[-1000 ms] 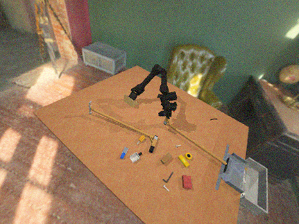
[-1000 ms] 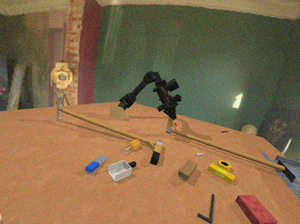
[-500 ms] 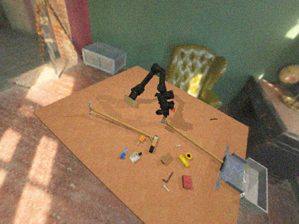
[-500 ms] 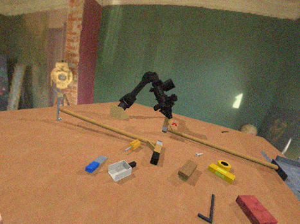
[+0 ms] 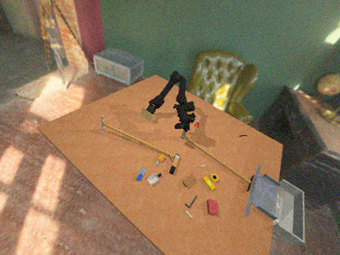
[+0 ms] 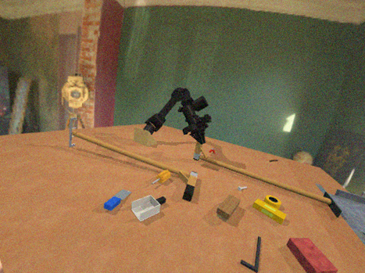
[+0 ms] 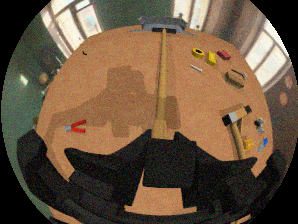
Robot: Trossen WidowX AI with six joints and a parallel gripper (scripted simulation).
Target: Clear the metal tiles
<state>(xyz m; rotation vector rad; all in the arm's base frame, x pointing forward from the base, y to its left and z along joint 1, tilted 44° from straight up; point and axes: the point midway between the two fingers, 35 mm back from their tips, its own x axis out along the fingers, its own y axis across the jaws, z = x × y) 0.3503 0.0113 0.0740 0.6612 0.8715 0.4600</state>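
My gripper (image 5: 183, 129) (image 6: 200, 143) (image 7: 163, 133) is shut on the grip of the long scraper (image 5: 217, 158) (image 6: 260, 177) (image 7: 162, 75), above the table. The scraper's wooden pole runs away to the right. Its dark blade (image 5: 250, 183) (image 6: 333, 206) (image 7: 164, 30) is at the near edge of the steel bench plate (image 5: 265, 194) (image 6: 354, 211). The catch box (image 5: 301, 211) is at the plate's far end. I cannot make out any metal tile on the plate; small pale spots near the box are too blurred to identify.
A second long pole (image 5: 138, 139) (image 6: 125, 153) with a hooked end lies left. Nearer are a wooden block (image 5: 189, 180) (image 6: 228, 207), a yellow level (image 5: 209, 183) (image 6: 269, 211), a red brick (image 5: 212, 207) (image 6: 312, 257) and a clear tray (image 6: 146, 208). Red-handled pliers (image 7: 78, 126) lie beside the gripper.
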